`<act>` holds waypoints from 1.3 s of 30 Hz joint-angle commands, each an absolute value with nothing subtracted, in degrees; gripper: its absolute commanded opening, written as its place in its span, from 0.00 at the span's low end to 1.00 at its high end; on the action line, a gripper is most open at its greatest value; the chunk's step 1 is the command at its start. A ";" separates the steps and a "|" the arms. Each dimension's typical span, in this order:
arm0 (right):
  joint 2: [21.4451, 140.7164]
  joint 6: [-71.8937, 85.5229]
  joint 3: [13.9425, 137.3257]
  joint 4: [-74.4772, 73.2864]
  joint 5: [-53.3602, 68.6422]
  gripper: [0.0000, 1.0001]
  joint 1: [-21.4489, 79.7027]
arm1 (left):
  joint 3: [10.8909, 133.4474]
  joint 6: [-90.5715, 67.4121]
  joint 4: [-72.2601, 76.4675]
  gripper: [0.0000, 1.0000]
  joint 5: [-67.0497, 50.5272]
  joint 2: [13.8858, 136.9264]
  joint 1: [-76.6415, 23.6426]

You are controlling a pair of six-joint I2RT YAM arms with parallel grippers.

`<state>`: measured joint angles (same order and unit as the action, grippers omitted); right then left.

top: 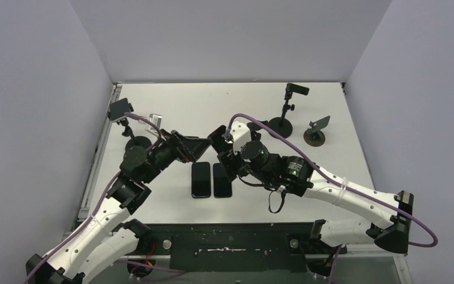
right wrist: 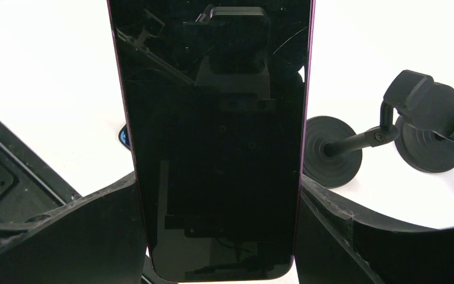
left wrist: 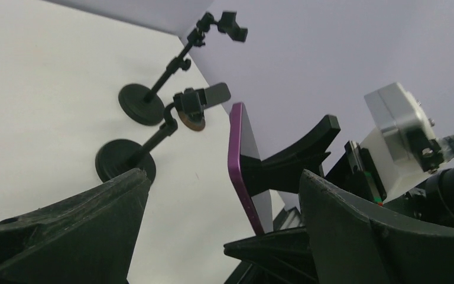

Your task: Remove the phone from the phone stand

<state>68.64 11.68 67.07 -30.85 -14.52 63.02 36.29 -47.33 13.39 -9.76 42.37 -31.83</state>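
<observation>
You have the phone [right wrist: 213, 118] pinched by its long sides in the right claw [right wrist: 219, 195], over the white surface [top: 171, 100]. Its long axis runs out along the fingers, with the screen toward the wrist. The left claw [top: 194, 148] is spread wide beside it. Pale walls [top: 35, 89] close the room.
</observation>
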 commanded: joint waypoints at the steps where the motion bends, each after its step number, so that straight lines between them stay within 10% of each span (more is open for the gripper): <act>1: 69.12 14.11 70.14 -23.84 -21.88 0.00 64.39 | 37.98 -46.38 13.95 0.94 -12.23 43.65 -34.80; 23: 71.76 17.66 69.22 -21.98 -26.78 0.00 68.77 | 36.93 -53.13 25.27 0.41 -15.68 52.08 -37.85; 30: 71.59 18.10 69.12 -22.23 -26.66 0.00 69.25 | 35.97 -54.33 28.21 0.00 -17.04 52.82 -38.30; 36: 69.27 19.33 67.81 -23.28 -19.22 0.86 69.27 | 35.60 -54.32 26.98 0.00 -15.34 51.14 -38.30; 39: 66.44 20.77 66.11 -23.72 -14.76 1.00 69.19 | 35.21 -54.67 26.92 0.00 -15.03 50.41 -38.24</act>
<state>71.29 19.05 67.02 -26.20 -21.26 68.73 35.33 -54.30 23.33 -15.11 52.29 -37.95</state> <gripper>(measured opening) 0.956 0.080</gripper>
